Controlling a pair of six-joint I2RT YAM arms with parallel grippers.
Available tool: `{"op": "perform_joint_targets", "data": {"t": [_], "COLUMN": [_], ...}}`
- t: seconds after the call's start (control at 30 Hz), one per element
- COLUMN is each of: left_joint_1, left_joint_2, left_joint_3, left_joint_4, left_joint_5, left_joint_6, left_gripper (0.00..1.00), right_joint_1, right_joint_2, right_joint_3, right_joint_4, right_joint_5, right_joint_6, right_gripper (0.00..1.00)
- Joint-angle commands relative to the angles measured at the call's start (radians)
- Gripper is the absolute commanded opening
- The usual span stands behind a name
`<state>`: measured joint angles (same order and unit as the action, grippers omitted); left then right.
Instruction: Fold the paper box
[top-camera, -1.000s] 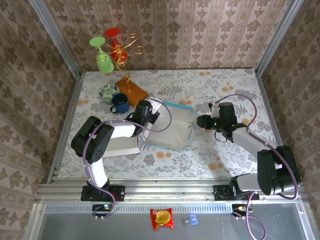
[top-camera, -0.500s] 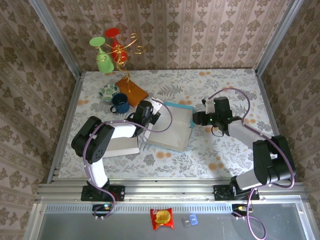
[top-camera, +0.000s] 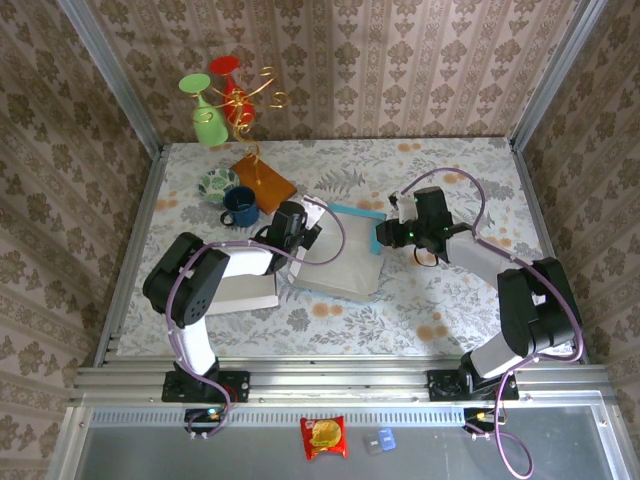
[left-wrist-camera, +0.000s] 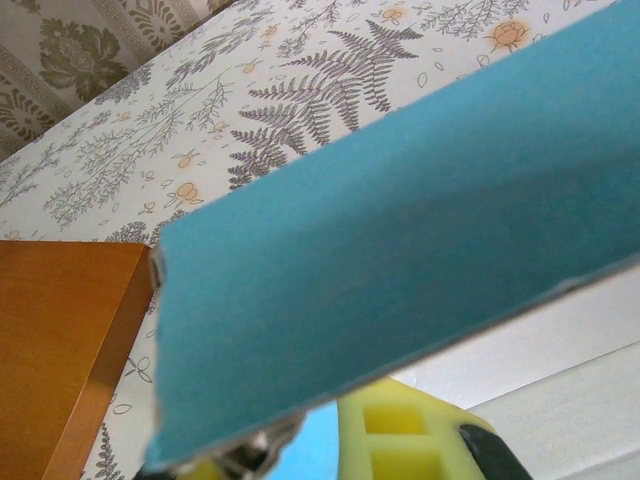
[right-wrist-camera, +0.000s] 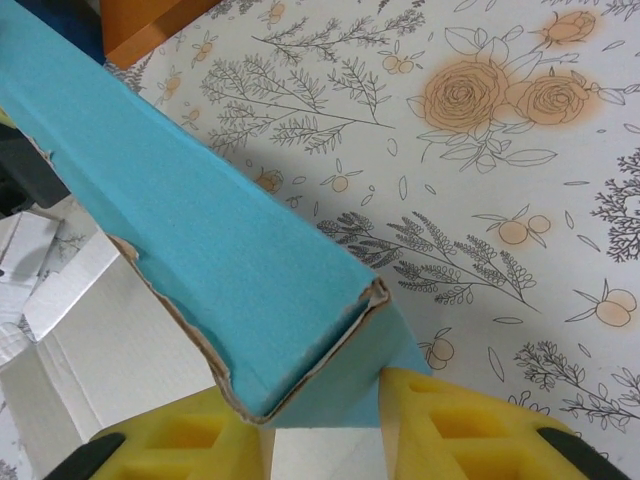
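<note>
Left pincer (top-camera: 300, 230) clamped shut on the left edge of the paper box (top-camera: 340, 265). Right pincer (right-wrist-camera: 322, 425) narrow, yellow pads (right-wrist-camera: 450, 430) pinching its upturned teal right corner. Paper box sits mid table (top-camera: 450, 165), just beside the orange board (top-camera: 265, 180).

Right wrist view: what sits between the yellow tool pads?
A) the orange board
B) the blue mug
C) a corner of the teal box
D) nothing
C: the torn corner of the teal box sits in the gap between the yellow pads of the right tool; whether they pinch it yet is unclear.
</note>
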<state>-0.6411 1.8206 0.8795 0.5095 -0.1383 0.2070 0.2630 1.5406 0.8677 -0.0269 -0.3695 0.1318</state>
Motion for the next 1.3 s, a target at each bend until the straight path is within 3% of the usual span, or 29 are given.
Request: {"op": "perform_joint_targets", "data": {"t": [0.0, 0.23, 0.63, 1.0, 1.27], "left_joint_1": [-0.012, -0.020, -0.026, -0.033, -0.038], "left_joint_2": [0.033, 0.034, 0.030, 0.029, 0.032], "left_joint_3": [0.002, -0.001, -0.008, -0.005, 0.000], "left_joint_4": [-0.054, -0.052, -0.049, -0.047, -0.050], "left_joint_5": [-0.002, -0.007, -0.016, -0.027, -0.036], "left_joint_6": [0.043, 0.041, 0.048, 0.047, 0.040], "left_gripper": [0.00, 0.00, 0.00, 0.00, 0.00], "right_joint_1": [0.041, 0.108, 0.165, 0.245, 0.277], "right_joint_2": [0.023, 0.031, 0.098, 0.140, 0.175], "right_joint_3": [0.022, -0.009, 0.002, 0.005, 0.026], "right_joint_4": [-0.030, 0.014, 0.095, 0.127, 0.100], "right_joint_5": [0.072, 0.271, 0.416, 0.604, 0.716], "right_joint_6": [-0.018, 0.035, 0.083, 0.117, 0.184], "right_gripper": [0.31, 0.36, 0.38, 0.17, 0.13]}}
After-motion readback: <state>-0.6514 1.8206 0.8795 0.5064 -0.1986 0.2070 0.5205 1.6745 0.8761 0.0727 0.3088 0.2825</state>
